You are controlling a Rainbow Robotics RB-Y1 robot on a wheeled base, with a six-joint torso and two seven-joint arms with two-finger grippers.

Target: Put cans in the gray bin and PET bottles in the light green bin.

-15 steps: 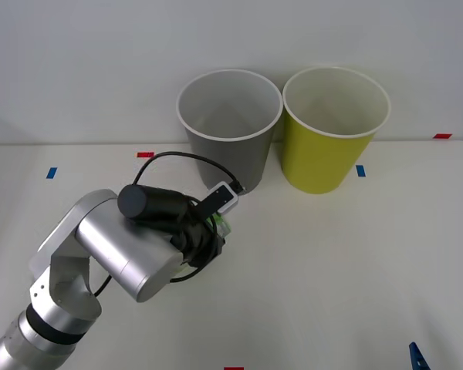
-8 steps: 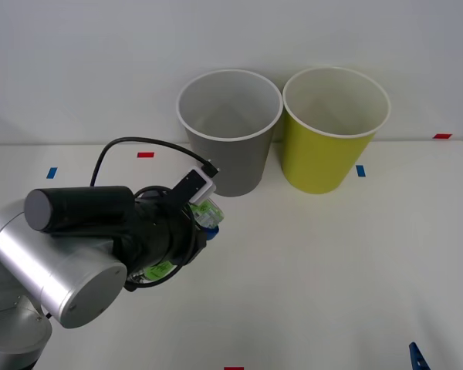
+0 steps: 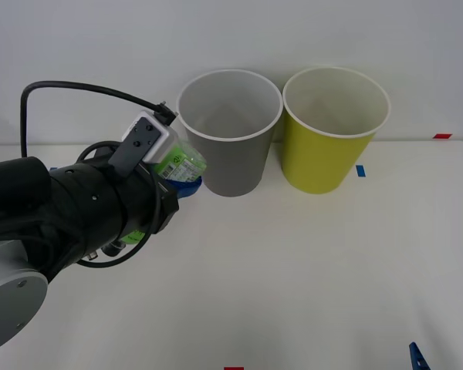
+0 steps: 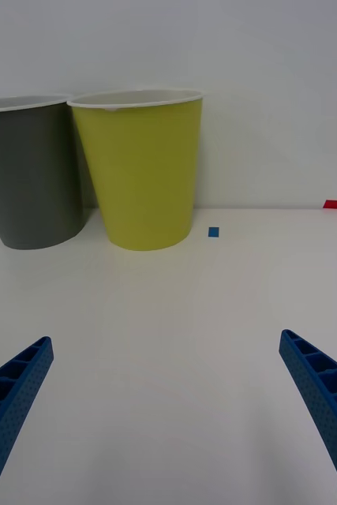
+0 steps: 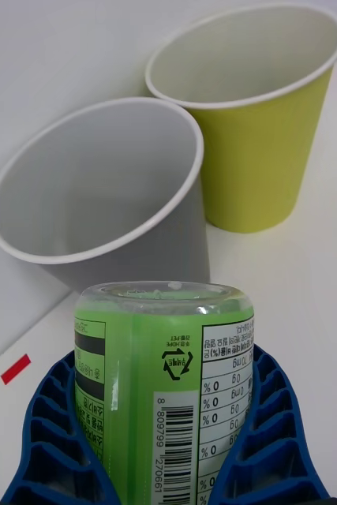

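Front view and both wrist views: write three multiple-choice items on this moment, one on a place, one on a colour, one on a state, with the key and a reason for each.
1. Where is the green-labelled bottle?
A. inside the gray bin
B. held above the table, left of the gray bin
C. lying beside the light green bin

2. What colour is the bin standing to the right of the gray bin?
A. yellow-green
B. blue
C. red

3. How does the right gripper stand?
A. shut on the bottle
B. shut on nothing
C. open, with nothing between its fingers

Key: B, the left gripper clasps the bottle short of the gray bin's rim; A, the light green bin stands there; C, its blue fingers sit wide apart over bare table.
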